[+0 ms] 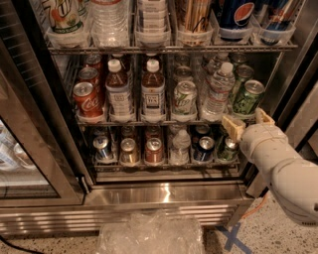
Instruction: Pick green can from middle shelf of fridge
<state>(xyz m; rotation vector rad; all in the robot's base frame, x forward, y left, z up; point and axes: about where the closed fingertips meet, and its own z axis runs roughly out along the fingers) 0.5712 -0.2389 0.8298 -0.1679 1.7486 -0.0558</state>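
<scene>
The fridge stands open with its dark interior in view. The middle shelf holds red cola cans, brown tea bottles, a pale whitish-green can, a water bottle and, at the far right, the bright green can with a silver top. My gripper is open, its two tan fingers spread just below and in front of the green can, at the shelf's front edge. The white arm comes in from the lower right. Nothing is between the fingers.
The top rack carries tall Pepsi cans and bottles. The bottom rack holds short cans. The glass door stands at the left. A crumpled clear plastic bag lies on the floor in front.
</scene>
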